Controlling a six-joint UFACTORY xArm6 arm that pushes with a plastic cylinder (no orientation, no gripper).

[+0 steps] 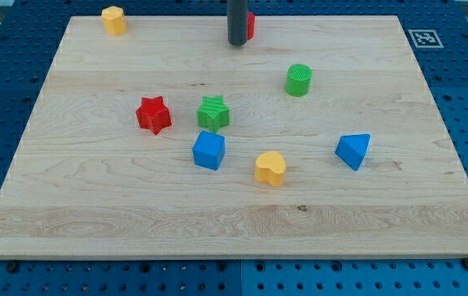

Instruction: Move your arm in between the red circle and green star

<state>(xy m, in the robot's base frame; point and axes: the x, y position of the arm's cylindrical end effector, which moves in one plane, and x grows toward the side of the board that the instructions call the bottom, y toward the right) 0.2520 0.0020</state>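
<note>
You see my tip point(237, 43) at table point(94, 214) far edge, touching red circle point(250, 25), mostly hidden behind rod. No hand fitted. Green star point(213, 112) well nearer, mid-table, beside red star point(154, 114).

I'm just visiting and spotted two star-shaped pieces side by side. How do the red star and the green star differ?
The red star-shaped block is red; the green star-shaped block is green. The red one lies toward the view's left with bare board around it, while the green one sits to its right, almost against the blue cube below it. Both are star-shaped, look about equal in size, and rest flat on the wooden board.
</note>
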